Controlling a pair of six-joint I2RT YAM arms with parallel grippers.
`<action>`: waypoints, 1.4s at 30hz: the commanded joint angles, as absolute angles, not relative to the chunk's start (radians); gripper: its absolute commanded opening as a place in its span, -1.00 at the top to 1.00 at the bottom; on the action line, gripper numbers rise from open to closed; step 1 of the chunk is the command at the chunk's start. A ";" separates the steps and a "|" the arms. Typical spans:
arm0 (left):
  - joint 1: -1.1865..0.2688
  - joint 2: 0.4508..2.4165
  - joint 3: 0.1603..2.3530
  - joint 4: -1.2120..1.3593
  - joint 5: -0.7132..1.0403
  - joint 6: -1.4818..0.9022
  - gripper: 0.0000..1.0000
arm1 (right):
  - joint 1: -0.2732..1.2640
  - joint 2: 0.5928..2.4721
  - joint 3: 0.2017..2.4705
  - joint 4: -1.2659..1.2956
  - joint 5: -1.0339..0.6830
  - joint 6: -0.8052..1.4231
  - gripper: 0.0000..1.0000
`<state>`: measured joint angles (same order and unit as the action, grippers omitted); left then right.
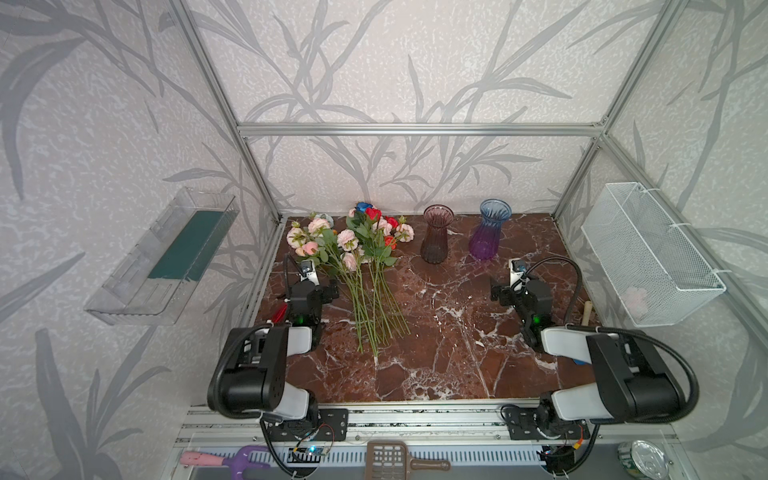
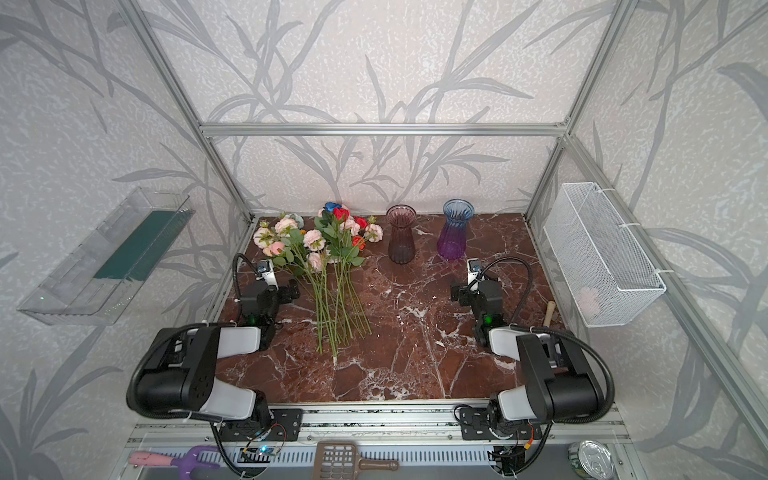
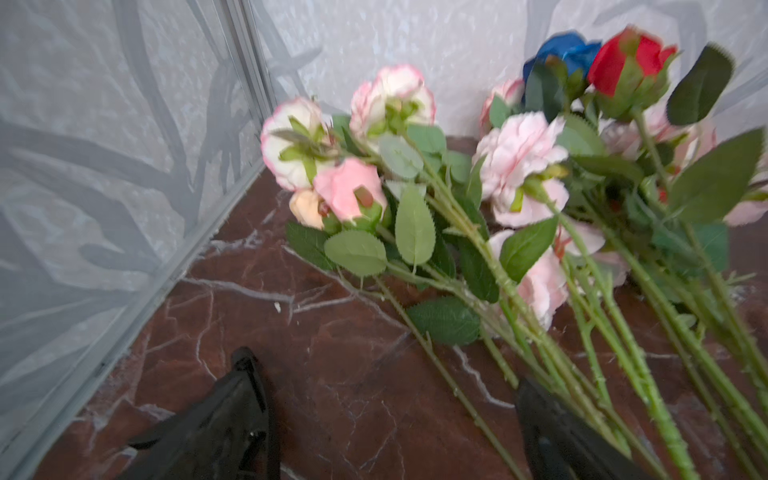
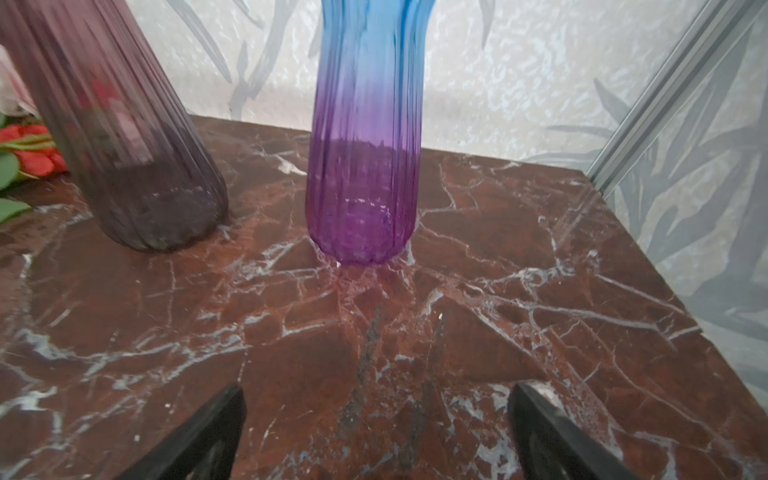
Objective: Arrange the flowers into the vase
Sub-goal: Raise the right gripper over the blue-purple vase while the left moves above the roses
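The flowers lie flat on the left far part of the brown marble table, in two loose bunches side by side. Their blooms point toward the back wall and their green stems fan out toward the near edge. Most blooms are pale pink. A red rose and a dark blue one lie at the far end of the right-hand bunch.

Two ribbed glass vases stand upright near the back wall. The dark purple vase is just to the right of the blooms. The blue and purple vase stands further right, apart from it. In both top views neither vase holds a stem.

The left gripper is wide open and holds nothing. It sits low over the table just left of the stems. In the left wrist view one of its fingers overlaps the nearest stems; whether it touches them cannot be told.

The right gripper is also spread wide with nothing between its fingers. It faces the base of the blue and purple vase and is well apart from it.

A white wire basket hangs on the right wall and a clear plastic tray on the left wall.
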<state>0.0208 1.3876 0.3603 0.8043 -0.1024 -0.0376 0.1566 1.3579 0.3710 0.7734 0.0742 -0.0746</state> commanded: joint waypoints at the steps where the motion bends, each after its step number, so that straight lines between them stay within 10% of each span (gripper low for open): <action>1: 0.015 1.184 0.423 0.582 -0.135 -0.041 -0.98 | 0.203 1.228 0.447 0.502 0.144 -0.059 -0.98; 6: 0.016 0.948 0.634 0.162 -0.153 -0.191 -0.98 | 0.344 1.109 0.720 -0.054 0.397 0.127 -0.98; 12: 0.032 0.999 1.076 -0.484 -0.113 -0.385 -0.98 | 0.332 1.022 0.927 -0.338 0.225 0.412 -0.98; 15: 0.035 0.964 1.036 -0.439 -0.203 -0.571 -0.98 | 0.262 0.967 0.901 -0.247 0.038 0.504 -0.98; 22: 0.055 1.028 1.065 -0.305 -0.007 -0.658 -0.97 | 0.226 1.210 1.306 -0.668 -0.005 0.462 0.03; 33: 0.009 1.425 1.338 -0.324 0.429 -0.719 -0.45 | 0.150 1.568 1.720 -0.825 -0.045 0.426 -0.10; 42: -0.100 1.419 1.242 -0.280 0.482 -0.718 -0.42 | 0.088 1.820 1.978 -0.901 -0.084 0.438 -0.15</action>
<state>-0.0807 1.4414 1.2407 -0.2913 0.4397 -0.7162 0.1024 1.7756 1.9038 -0.8299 -0.0570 0.4362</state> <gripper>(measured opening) 0.710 0.573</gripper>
